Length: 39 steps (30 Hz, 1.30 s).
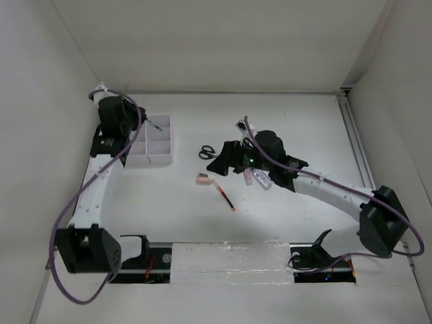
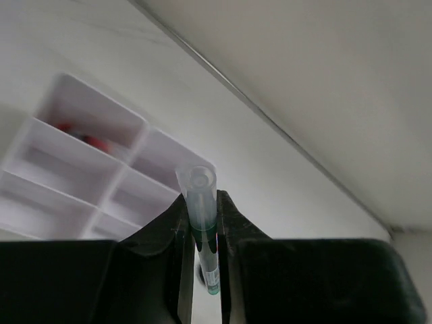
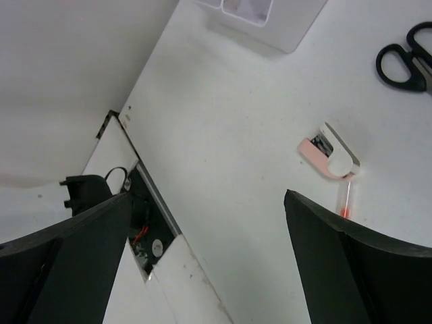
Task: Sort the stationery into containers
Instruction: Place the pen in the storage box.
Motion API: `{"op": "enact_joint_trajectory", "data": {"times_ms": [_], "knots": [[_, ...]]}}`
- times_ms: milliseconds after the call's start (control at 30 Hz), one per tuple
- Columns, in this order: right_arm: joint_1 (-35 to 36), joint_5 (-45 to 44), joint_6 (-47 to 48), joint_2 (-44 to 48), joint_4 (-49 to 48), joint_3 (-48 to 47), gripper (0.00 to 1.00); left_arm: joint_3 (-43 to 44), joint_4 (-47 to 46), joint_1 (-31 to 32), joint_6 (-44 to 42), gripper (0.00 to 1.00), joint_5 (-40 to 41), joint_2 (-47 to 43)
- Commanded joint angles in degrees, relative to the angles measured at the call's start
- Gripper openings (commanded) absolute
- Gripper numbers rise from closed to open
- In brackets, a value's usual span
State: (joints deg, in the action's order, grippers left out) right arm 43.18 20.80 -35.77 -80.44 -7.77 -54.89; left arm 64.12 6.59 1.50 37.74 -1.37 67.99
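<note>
We saw the left gripper (image 2: 202, 204) clamped on a clear tube (image 2: 197, 183); the right gripper (image 3: 202, 216) stood wide apart, holding nothing.

It looked like a robotics lab: white panels (image 1: 216, 40) walled in a white table (image 1: 297, 121), purple cabling (image 1: 55, 266) trailing at the lower left.

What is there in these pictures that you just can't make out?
Tray: top view, the left arm covers its left side.
Red items in the tray: left wrist view, too blurred to identify.
Scissors: right wrist view, blades cut off by the right edge.
Highlighters: top view, tiny, partly behind the right arm.
Tube: left wrist view, the fingers of the left tool hide its sides.
</note>
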Motion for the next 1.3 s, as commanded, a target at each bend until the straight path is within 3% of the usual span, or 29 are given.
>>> {"op": "enact_joint_trajectory", "data": {"times_ms": [0, 133, 233, 600, 1000, 1200, 1267], "knots": [[0.33, -0.67, 2.71, 4.85, 0.39, 2.58, 1.0, 8.27, 3.24, -2.64, 0.76, 0.0, 17.86, 7.93], [0.33, -0.67, 4.22, 10.56, 2.85, 6.19, 1.0, 17.34, 4.75, -3.17, 0.14, 0.0, 27.54, 18.13], [0.33, -0.67, 5.35, 14.34, 4.34, 8.04, 1.0, 21.12, 2.04, -3.17, -1.26, 0.0, 30.01, 23.24], [0.33, 0.38, 5.36, 19.44, 4.34, 12.88, 1.0, 20.96, -6.4, -3.17, -7.76, 0.0, 35.99, 29.05], [2.0, -0.23, 4.83, 20.59, 4.34, 14.02, 1.0, 20.35, -8.35, -3.17, -7.68, 0.0, 37.93, 34.75], [2.52, -0.76, 4.83, 20.59, 4.34, 14.02, 1.0, 17.54, -8.35, -3.17, -6.27, 0.14, 36.35, 34.76], [2.52, -0.76, 4.83, 20.59, 4.34, 14.02, 1.0, 17.01, -8.87, -3.17, -6.27, 0.28, 36.35, 34.23]]}}
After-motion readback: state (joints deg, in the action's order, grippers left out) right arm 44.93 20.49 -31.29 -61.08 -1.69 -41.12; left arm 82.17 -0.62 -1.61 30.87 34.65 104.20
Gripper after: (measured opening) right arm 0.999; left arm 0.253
